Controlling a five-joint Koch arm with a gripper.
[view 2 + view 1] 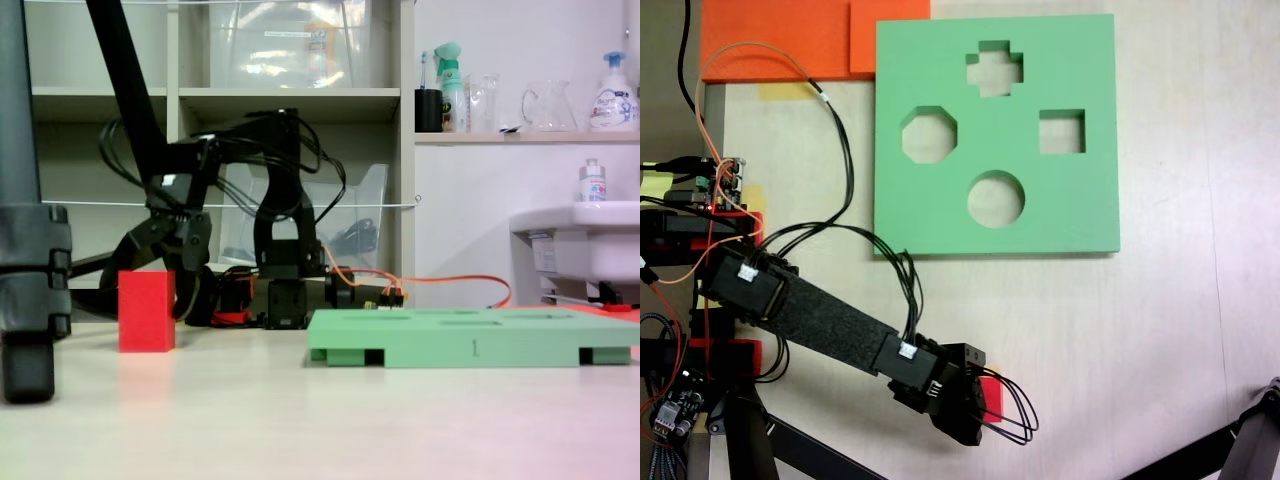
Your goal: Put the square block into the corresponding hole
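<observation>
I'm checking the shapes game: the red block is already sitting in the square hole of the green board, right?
Not quite. The red block stands on the table, apart from the green board, as the low fixed view shows. From above, the square hole is empty.

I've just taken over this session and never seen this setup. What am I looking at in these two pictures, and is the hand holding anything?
The black jointed machine is a small hobby robot arm bolted at the table's edge. One fixed view looks straight down; the other sits low at table height, side-on. On the pale table lies a flat green foam board with four cutouts: cross, octagon, circle and the square hole. Orange foam slabs lie at the top corner. The red block stands on the table; the hand is already lowered around it. It is not gripping yet.
</observation>
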